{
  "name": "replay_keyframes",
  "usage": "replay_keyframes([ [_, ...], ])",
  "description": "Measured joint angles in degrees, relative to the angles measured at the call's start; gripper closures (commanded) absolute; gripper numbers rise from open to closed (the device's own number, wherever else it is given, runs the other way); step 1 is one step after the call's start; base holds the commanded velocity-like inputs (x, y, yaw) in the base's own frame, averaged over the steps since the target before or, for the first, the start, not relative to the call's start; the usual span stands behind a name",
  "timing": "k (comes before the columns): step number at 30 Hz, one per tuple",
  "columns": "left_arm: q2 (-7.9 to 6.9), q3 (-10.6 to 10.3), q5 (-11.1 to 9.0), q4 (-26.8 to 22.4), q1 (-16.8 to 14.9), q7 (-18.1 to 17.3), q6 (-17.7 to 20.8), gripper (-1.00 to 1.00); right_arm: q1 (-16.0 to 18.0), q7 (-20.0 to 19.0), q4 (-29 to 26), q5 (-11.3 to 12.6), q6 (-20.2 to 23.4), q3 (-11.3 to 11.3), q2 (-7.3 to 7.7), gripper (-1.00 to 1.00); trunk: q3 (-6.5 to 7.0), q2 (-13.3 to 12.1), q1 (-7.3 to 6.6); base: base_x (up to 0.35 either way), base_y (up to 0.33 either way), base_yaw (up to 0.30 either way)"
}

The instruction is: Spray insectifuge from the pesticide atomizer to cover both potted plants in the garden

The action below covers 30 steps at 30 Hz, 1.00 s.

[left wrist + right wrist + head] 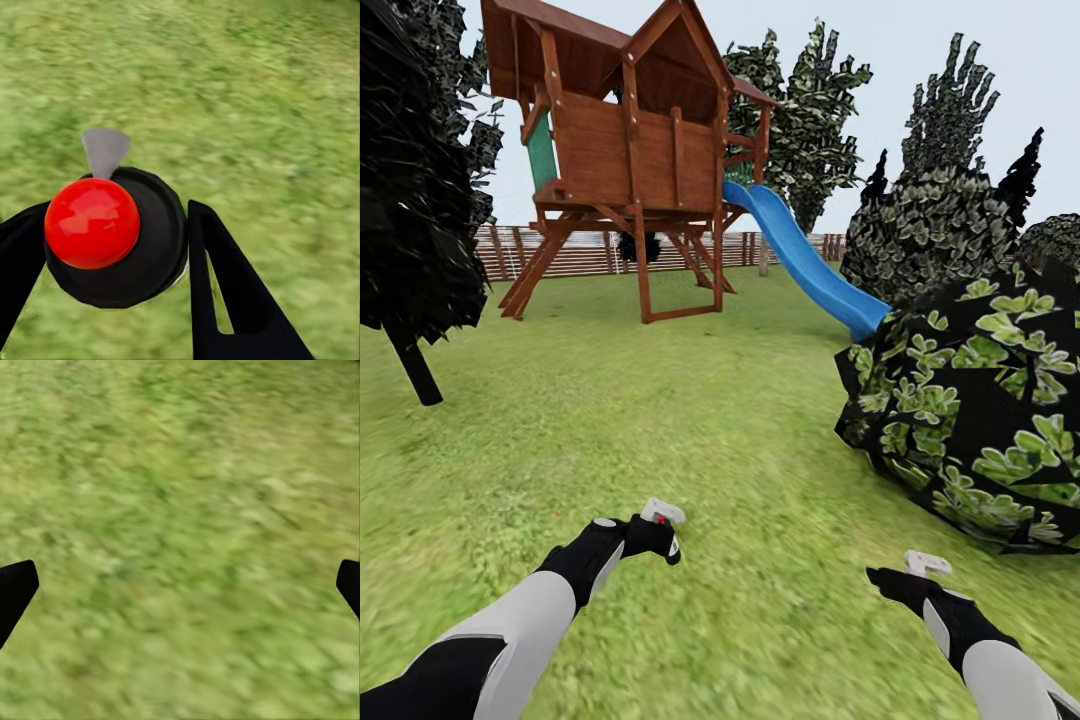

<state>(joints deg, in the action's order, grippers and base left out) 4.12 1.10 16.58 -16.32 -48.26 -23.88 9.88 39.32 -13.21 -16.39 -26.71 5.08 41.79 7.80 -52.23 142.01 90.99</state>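
Observation:
The pesticide atomizer point(142, 255) sits between my left gripper's two black fingers point(225, 292), its round dark nozzle head and red dot facing the left wrist camera. From the head view, my left gripper point(657, 537) is low at the left over the lawn point(760, 420), shut on the atomizer point(659, 521), whose red dot just peeks out. My right gripper point(905, 578) hangs low at the right, open and holding nothing; its fingertips point(15, 589) stand wide apart above the grass. The potted plants are out of view.
A wooden playhouse point(630, 140) with a blue slide point(810, 265) stands ahead, backed by a slatted fence point(580, 250). A dark tree point(410, 200) rises at the left. A big round dark bush point(980, 400) crowds the right side, close to my right arm.

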Motion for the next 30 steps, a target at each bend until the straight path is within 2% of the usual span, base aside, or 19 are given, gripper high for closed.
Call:
replay_keyframes([
  [30,0.0,0.0,-0.01,-0.02,0.0,0.0,0.0,1.0,0.01,0.0,0.0,0.0,0.01,-0.01,0.01,-1.0,0.0,0.0,0.0,0.336,0.113,0.0],
])
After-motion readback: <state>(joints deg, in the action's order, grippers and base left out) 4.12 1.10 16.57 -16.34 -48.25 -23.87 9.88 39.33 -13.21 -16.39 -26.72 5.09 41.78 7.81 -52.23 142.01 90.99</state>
